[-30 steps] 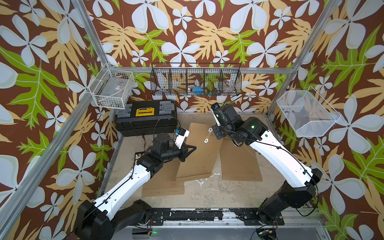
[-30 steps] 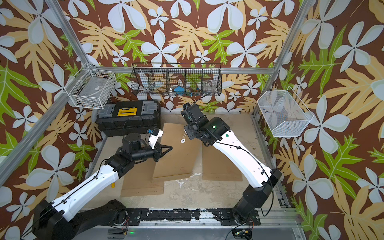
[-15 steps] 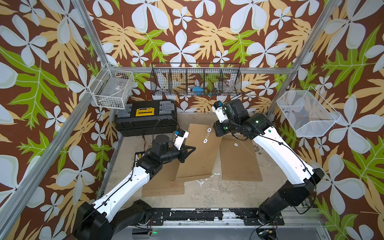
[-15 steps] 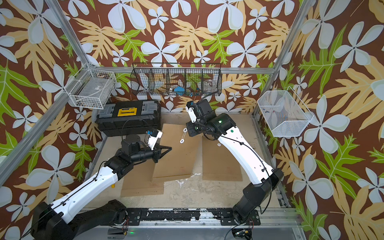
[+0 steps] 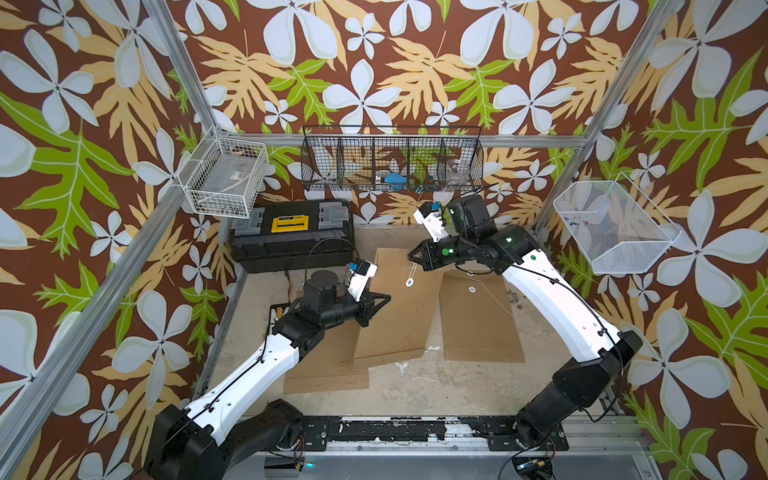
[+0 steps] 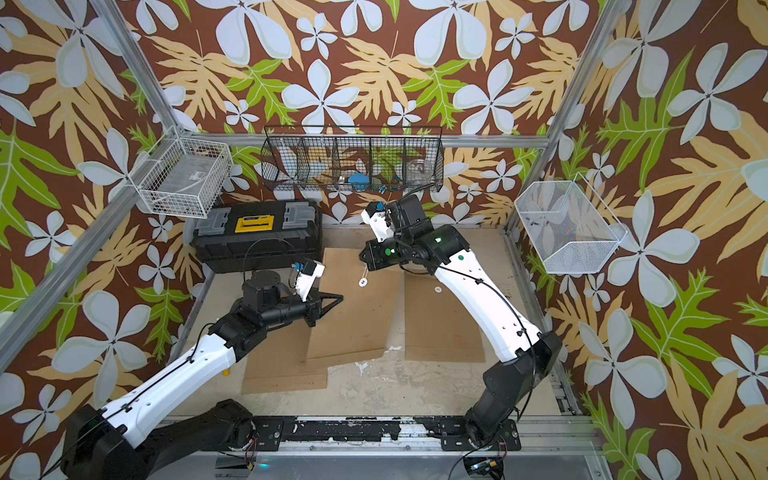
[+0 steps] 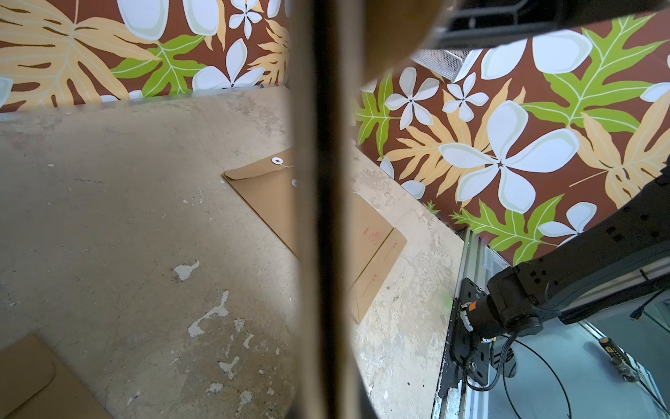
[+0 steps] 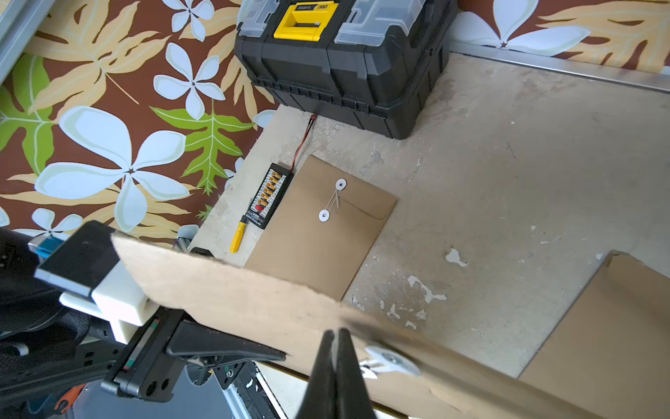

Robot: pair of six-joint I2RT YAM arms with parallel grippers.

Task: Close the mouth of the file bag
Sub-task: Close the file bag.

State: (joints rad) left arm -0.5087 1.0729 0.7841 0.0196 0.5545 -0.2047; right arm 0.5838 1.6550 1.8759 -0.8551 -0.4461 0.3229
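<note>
- In both top views the left claw [image 5: 384, 297] is clamped shut on the side edge of the file bag [image 5: 399, 324]. The bag slants up off the table [image 5: 415, 386], and its end away from the claws lies over a second bag [image 5: 328, 365].
- The right claw [image 5: 411, 257] hangs at the bag's top edge, opposite the left claw. It is pinched tight on a thin white string [image 5: 411, 271] that runs down to a white disc [image 5: 409, 282] just under its tips.
- In a top view a third bag [image 6: 442, 316] lies flat beneath the right arm, and a black toolbox [image 6: 257, 237] stands beyond the left claw.
- From the left wrist, the closed fingers [image 7: 322, 217] show as one dark bar with blurred brown bag on both sides. Past them the third bag lies flat, its flap down.
- From the right wrist, the right claw's tips press together with no gap, and the disc sits just beside them on the brown sheet. The left claw grips that sheet's far edge. Beyond it the second bag lies flat, with string wound between its two discs, beside a small charging board [image 8: 268, 196].
</note>
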